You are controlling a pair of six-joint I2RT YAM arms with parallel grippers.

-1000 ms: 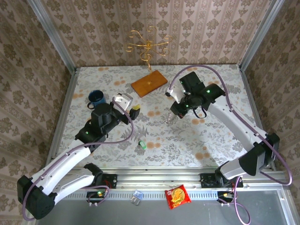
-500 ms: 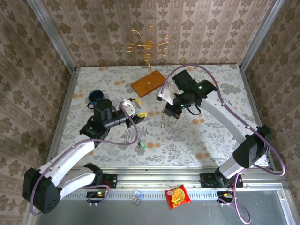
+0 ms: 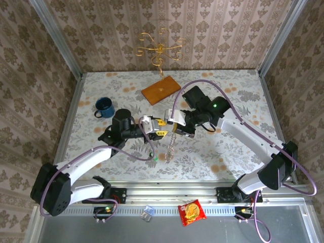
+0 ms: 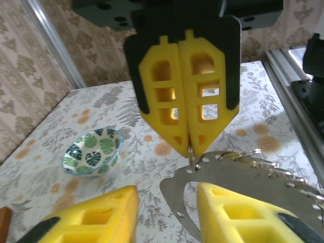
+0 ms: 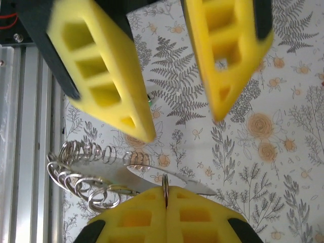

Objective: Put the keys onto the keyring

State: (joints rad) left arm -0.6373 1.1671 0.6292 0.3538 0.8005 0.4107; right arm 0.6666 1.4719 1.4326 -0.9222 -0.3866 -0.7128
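From above, both arms have swung to mid-table; the right gripper (image 3: pixel 175 130) holds the dangling keyring (image 3: pixel 169 148), the left gripper (image 3: pixel 161 126) has moved in beside it, and the green key (image 3: pixel 153 157) lies untouched on the table (image 3: pixel 217 152), just left. The left wrist view shows the right fingers (image 4: pixel 167 101) pressed together on a ring, the left fingers (image 4: pixel 96 217) spread just short of the keyring (image 4: pixel 228 177); the right wrist view confirms that pinch, so probably a two-handed hold comes first, no key threaded yet.
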